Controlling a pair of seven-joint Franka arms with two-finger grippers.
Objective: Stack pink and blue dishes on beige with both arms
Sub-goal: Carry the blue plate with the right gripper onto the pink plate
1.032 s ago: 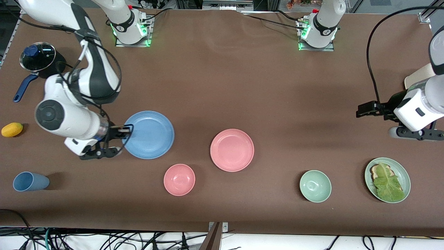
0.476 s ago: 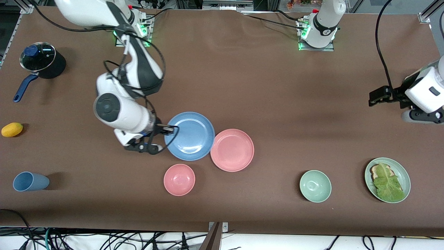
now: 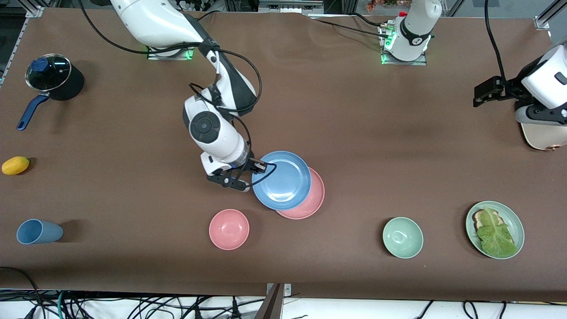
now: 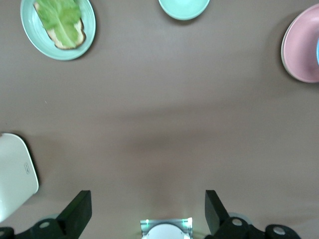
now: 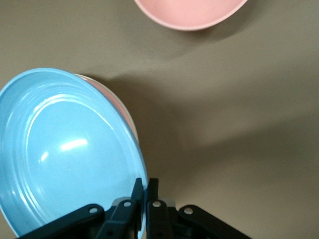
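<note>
Your right claw (image 3: pixel 246 176) pinches the round glossy blue plate's (image 3: pixel 283 180) rim over the round matte pink plate (image 3: pixel 315 199); your left claw (image 4: pixel 144 211), spread, hangs over the bench (image 3: pixel 354 133).

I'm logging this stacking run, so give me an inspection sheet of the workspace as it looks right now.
Surface: brown table, no spills seen.
Job's things: blue plate held over the pink plate, overlapping most of it; beige board at the left arm's end, partly under the left arm.
Clutter: pink bowl, green bowl, green plate with lettuce on bread, blue cup, lidded pot, yellow fruit.
Grippers: right gripper shut on the blue plate's rim; left gripper open over bare table.
Cables: black cables trail along both arms.
Surroundings: cable tangle below the table edge.
</note>
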